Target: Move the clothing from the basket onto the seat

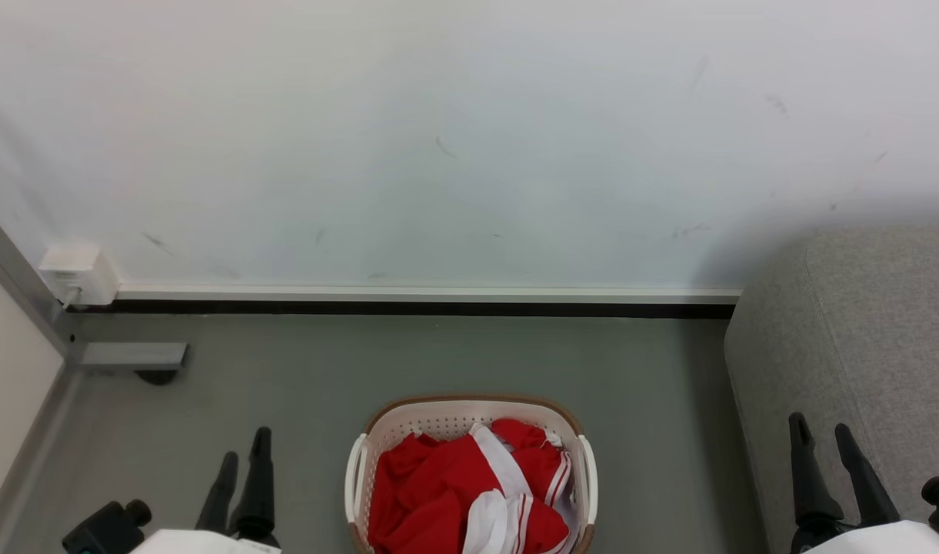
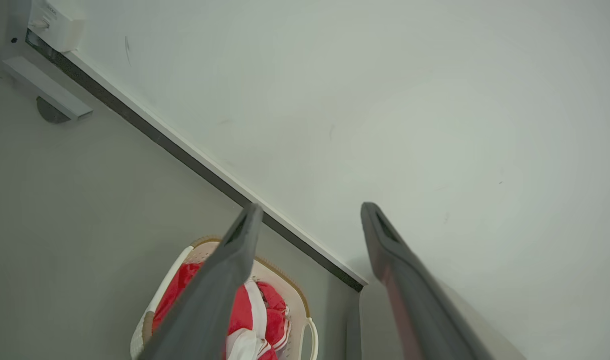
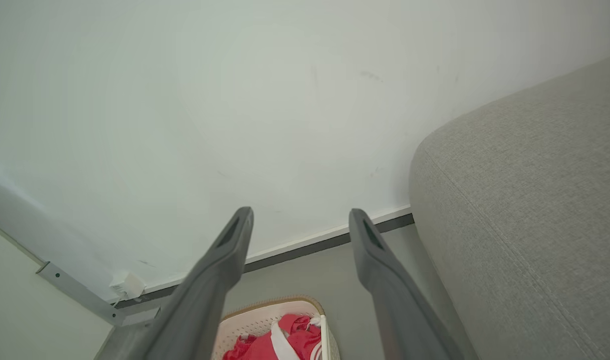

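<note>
- The basket [image 1: 438, 422]: smooth cream plastic, perforated, I'd say
- The clothing [image 1: 438, 477]: red and white cloth, soft, creased
- The seat [image 1: 861, 323]: matt grey woven fabric, coarse
- My left gripper [image 2: 310, 207]: matt dark fingers

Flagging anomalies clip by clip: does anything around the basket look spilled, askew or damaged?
Nothing stands out. The basket stands upright on the floor, and the clothing lies bunched inside it, with none seen on the floor. The wall carries a few faint scuff marks, nothing more.
</note>
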Controlling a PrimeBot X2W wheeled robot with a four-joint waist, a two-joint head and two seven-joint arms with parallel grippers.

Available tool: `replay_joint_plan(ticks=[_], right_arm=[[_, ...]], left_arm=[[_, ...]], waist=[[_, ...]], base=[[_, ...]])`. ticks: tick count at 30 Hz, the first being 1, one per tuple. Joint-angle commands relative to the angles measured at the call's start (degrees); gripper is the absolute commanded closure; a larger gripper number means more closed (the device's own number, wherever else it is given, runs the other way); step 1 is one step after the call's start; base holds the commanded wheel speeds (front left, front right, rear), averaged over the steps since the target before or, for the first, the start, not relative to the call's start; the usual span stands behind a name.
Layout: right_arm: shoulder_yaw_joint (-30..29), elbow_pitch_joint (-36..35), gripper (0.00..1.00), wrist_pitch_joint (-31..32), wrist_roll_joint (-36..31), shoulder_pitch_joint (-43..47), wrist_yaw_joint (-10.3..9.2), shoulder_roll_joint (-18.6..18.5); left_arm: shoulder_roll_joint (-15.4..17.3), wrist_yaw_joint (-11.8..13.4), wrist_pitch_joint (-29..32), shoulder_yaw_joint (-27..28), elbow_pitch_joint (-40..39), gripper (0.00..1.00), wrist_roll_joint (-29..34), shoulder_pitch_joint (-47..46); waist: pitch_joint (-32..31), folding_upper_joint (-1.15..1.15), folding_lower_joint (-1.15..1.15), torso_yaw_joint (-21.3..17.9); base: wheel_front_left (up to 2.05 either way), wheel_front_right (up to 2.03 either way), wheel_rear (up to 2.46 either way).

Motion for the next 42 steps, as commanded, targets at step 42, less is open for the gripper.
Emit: replay_joint_plan(ticks=[42], right_arm=[[-1.5,2.6,0.0,-6.7,-29.4,0.5,-0.09,0.1]], left_arm=[[0.9,-0.6,-6.7,1.3,0.5,0.0,28.1,1.9]], waist=[[-0.4,0.0,0.0,-0.4]], base=[[0.0,0.0,0.0]])
